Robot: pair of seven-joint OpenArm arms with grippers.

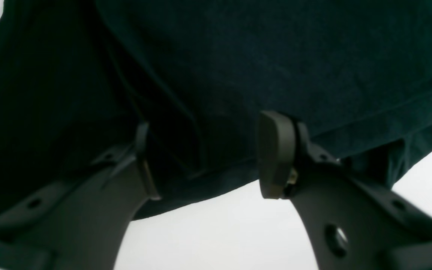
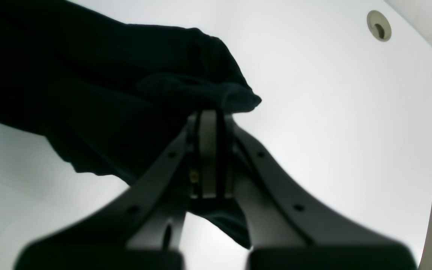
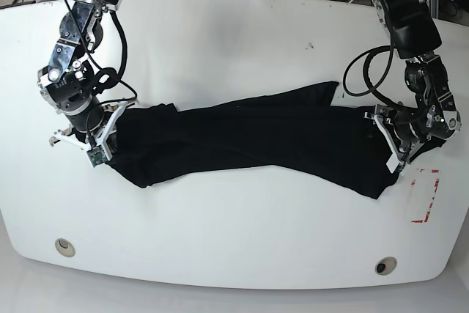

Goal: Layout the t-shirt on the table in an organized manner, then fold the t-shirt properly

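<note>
The black t-shirt [image 3: 249, 137] lies stretched in a long, rumpled band across the white table [image 3: 220, 49], reaching from one arm to the other. At its left end in the base view, my right gripper [image 3: 100, 146] is shut on a bunched fold of the fabric [image 2: 186, 86]; the right wrist view shows the fingers [image 2: 208, 150] pressed together with cloth pinched at their tips. My left gripper [image 1: 208, 157] stands open at the shirt's other end [image 3: 385, 153], its fingers spread over the hem [image 1: 238, 56] with the cloth lying under them.
A red dashed rectangle [image 3: 425, 196] is marked on the table just right of the shirt's end. Round grey grommets sit near the front edge [image 3: 64, 246] [image 3: 385, 264], and one grommet [image 2: 379, 25] shows in the right wrist view. Cables hang behind the table's far edge.
</note>
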